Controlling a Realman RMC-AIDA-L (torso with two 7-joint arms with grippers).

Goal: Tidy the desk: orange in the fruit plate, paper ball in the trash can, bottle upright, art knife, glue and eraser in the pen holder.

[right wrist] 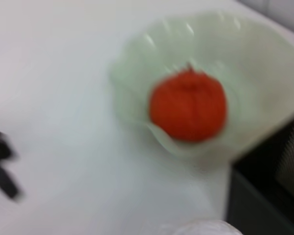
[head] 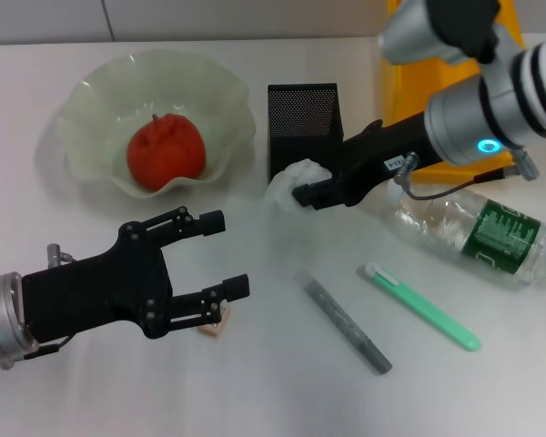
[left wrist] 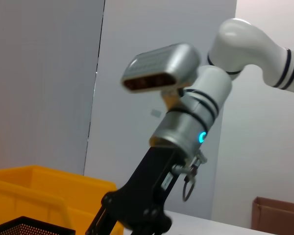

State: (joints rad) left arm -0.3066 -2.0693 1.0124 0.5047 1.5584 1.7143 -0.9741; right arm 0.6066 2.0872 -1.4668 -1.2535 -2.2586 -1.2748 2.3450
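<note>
The orange point(head: 166, 152) lies in the pale-green fruit plate point(head: 91, 100), also seen in the right wrist view as orange point(right wrist: 188, 105) and plate point(right wrist: 264, 58). My right gripper point(head: 307, 193) is shut on the white paper ball point(head: 287, 185), just in front of the black mesh pen holder point(head: 303, 123). The bottle point(head: 473, 228) lies on its side at the right. A grey glue stick point(head: 348, 325) and a green art knife point(head: 420, 307) lie on the desk point(head: 282, 391). My left gripper point(head: 224, 255) is open, its near finger over the small eraser point(head: 214, 328).
The yellow trash can point(head: 405, 86) stands at the back right, mostly hidden behind my right arm; the left wrist view shows its wall point(left wrist: 39, 191) beside the mesh holder's rim point(left wrist: 24, 225). A brown cardboard box point(left wrist: 277, 215) stands far off.
</note>
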